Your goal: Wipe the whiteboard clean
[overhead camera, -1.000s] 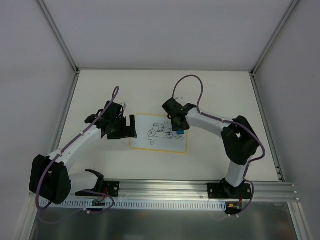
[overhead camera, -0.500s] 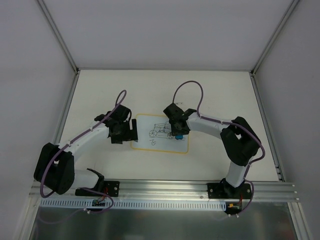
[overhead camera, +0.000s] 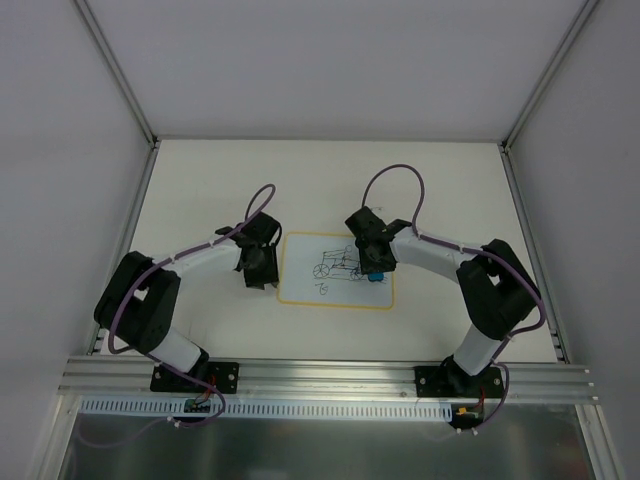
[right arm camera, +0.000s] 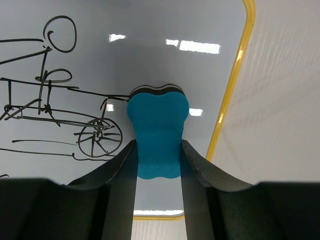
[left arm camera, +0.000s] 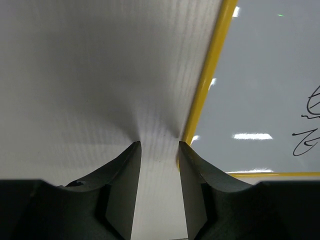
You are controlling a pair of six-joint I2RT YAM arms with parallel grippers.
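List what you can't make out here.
- Left hand touching the whiteboard border? Left wrist: finger hides the edge; top: hand covers it.
- Eraser pressing the whiteboard? Right wrist: its underside is hidden.
- Scribble under the sketch: too small in top view.

The left arm (overhead camera: 195, 262) is bent and stretched toward the middle. The left tool (left arm camera: 159, 146) is pointed down, its fingers set a little apart with nothing between them. The right arm (overhead camera: 432, 252) is stretched inward too. The right tool (right arm camera: 158, 142) is closed on a blue eraser (right arm camera: 157, 117).
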